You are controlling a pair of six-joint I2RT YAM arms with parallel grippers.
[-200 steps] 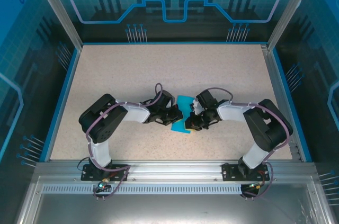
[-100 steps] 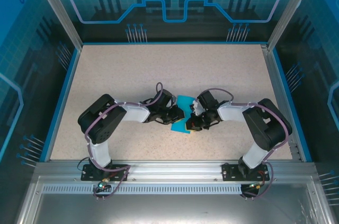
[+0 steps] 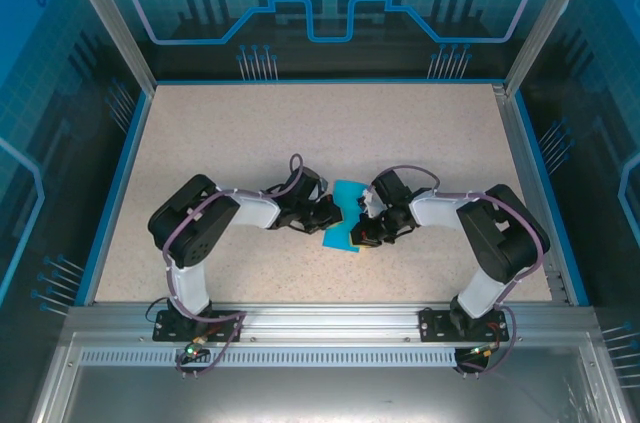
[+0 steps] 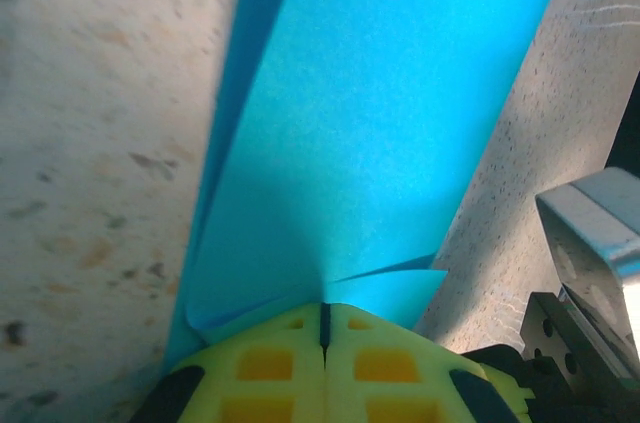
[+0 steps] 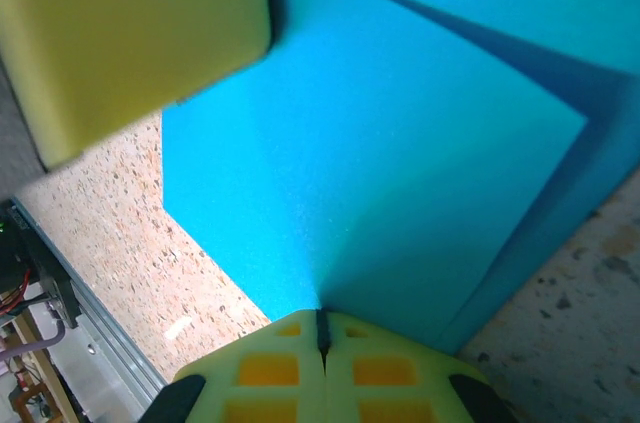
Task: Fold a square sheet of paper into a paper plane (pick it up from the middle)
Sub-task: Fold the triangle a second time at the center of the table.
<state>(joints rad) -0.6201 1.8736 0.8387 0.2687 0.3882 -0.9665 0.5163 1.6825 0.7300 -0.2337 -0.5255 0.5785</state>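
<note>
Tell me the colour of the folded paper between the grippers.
Plain bright cyan-blue; the folded paper shows best in the left wrist view.

Square sheet of paper (image 4: 380, 113) showing plain bright cyan-blue, unmarked; darker blue shade running along layered edge ahead of left gripper (image 4: 323, 318). Left gripper showing yellow face with orange-yellow square grid, black edging. Right gripper (image 5: 322, 328) showing same yellow grid. Surface (image 3: 250, 143) around both grippers showing beige with fine brown-grey speckle.
</note>
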